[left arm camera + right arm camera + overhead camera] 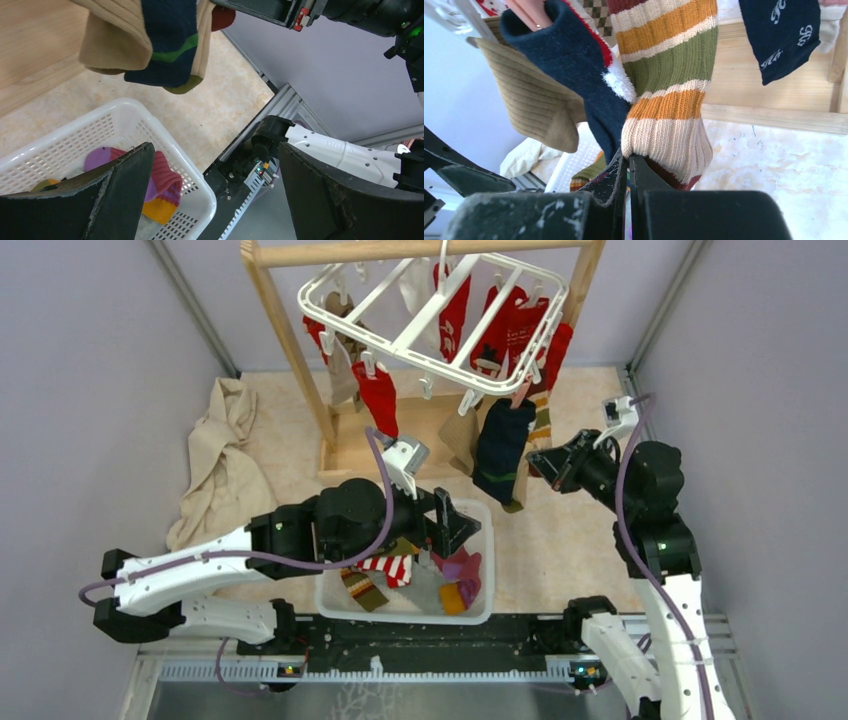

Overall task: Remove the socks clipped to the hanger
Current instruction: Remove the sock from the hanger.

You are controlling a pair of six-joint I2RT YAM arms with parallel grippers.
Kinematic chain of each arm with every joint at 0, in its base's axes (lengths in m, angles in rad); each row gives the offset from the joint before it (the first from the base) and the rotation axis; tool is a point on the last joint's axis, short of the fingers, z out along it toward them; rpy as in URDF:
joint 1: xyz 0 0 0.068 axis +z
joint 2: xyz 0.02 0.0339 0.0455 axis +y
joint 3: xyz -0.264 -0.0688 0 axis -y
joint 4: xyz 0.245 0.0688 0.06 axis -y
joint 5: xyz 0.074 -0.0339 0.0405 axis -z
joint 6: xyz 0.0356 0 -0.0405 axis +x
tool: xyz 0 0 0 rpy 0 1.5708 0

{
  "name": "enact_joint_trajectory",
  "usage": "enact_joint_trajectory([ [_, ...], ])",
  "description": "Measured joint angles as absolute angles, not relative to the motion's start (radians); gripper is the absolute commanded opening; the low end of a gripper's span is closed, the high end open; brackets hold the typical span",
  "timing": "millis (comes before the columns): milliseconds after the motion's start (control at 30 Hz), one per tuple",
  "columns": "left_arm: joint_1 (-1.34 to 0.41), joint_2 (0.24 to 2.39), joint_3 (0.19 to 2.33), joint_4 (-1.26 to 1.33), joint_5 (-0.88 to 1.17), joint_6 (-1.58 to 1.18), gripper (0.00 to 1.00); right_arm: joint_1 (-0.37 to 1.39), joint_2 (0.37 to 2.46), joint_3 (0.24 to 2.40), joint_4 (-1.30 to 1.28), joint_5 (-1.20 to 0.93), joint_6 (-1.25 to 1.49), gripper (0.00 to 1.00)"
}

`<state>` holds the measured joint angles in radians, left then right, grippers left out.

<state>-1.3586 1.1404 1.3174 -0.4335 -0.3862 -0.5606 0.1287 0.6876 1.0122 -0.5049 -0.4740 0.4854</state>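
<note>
Socks hang from hanger behind the basket.

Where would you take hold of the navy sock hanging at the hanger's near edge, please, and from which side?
Grip the navy sock low on its dangling foot, below the pink clip pinching its cuff, so pulling down should free it. Come from the near side: the tan sock to its left and the striped sock to its right crowd the other sides. The right claw is shut.
</note>
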Motion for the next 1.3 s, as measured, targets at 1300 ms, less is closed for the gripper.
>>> enact_joint_trajectory([
  [1300,-1.406,0.951,1.272,-0.632,-0.662,-0.630,0.99,0.916,1.101,1.237,-0.436,-0.126,0.449,0.00],
])
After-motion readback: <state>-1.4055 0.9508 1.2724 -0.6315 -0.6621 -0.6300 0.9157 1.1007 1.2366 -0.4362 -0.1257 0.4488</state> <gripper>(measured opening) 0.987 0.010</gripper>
